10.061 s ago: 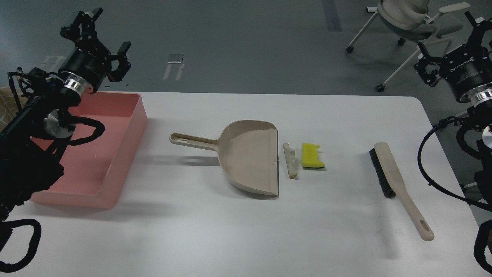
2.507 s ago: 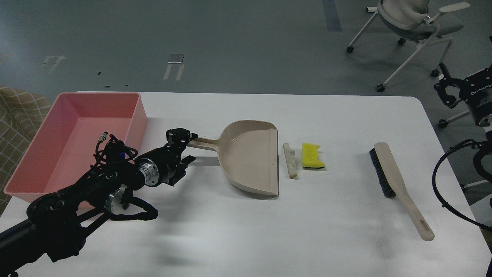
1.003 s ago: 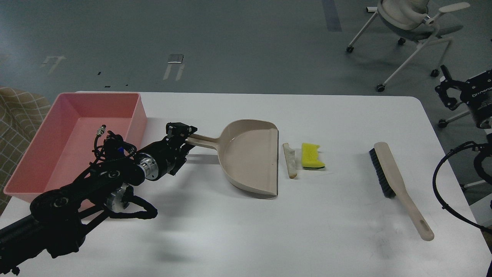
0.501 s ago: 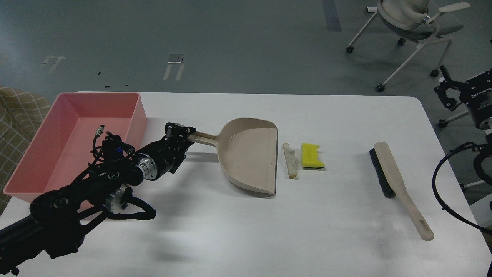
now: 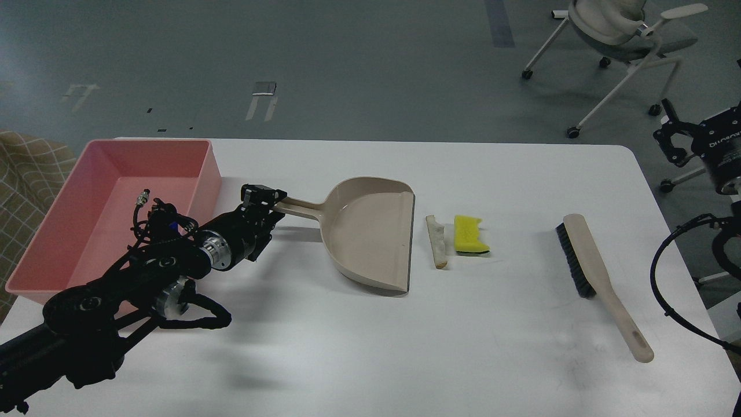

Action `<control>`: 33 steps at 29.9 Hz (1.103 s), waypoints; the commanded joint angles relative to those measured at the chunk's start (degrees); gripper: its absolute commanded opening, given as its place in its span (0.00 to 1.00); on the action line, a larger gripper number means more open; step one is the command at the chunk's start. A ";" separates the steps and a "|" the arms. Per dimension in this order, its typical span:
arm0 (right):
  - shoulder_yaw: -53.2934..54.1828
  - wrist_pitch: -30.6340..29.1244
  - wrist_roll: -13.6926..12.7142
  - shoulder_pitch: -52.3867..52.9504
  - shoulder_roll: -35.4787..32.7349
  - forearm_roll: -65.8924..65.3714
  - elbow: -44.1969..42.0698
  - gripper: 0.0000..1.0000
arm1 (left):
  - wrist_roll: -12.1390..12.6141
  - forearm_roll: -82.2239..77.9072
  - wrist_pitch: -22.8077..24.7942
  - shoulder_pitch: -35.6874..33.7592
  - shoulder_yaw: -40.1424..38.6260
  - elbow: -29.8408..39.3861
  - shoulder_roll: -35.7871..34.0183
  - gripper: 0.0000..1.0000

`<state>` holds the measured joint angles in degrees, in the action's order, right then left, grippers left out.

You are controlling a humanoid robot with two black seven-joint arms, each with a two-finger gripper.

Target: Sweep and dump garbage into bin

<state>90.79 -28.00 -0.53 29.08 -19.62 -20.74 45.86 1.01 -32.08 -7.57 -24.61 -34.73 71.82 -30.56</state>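
The garbage sits near the middle of the white table (image 5: 370,347): a yellow sponge piece (image 5: 470,234) with a notched top edge, and just to its left a thin whitish slice (image 5: 436,241) with a tan crust, the two lying side by side and nearly touching. Whether they actually touch is hard to tell from here.

Just left of the slice, with a small gap, is the straight open lip of the beige dustpan (image 5: 370,234). Its handle runs left into the left gripper (image 5: 263,200), whose fingers are closed around the handle end; the tip of the handle is hidden inside the black gripper body. The pan's shadow on the table suggests the handle end is raised a little, though how far is not clear.

Farther left stands the pink bin (image 5: 211,168), a shallow rectangular tray; the left arm crosses in front of its near right corner and hides part of it.

To the right of the sponge, well apart, the beige brush (image 5: 602,281) lies flat, black bristles facing left.

At the far right edge the right gripper (image 5: 674,139) hangs off the table, small and dark; its fingers look spread, holding nothing.
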 commanded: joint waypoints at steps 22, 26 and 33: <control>0.00 0.00 0.00 -0.78 -0.06 0.00 0.37 1.00 | -0.65 0.00 -0.07 -1.05 0.10 -1.16 0.58 0.38; 0.00 0.00 0.00 -0.78 -0.06 0.00 0.37 1.00 | -1.53 0.00 -0.07 -1.05 0.27 -1.16 0.58 0.38; 0.00 0.00 0.00 -0.78 -0.24 0.00 0.46 1.00 | -3.20 -0.18 0.01 -1.14 0.62 -1.16 0.58 0.27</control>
<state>90.79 -28.00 -0.53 28.30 -19.84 -20.74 46.26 -1.97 -32.15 -7.67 -25.67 -34.28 70.65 -29.97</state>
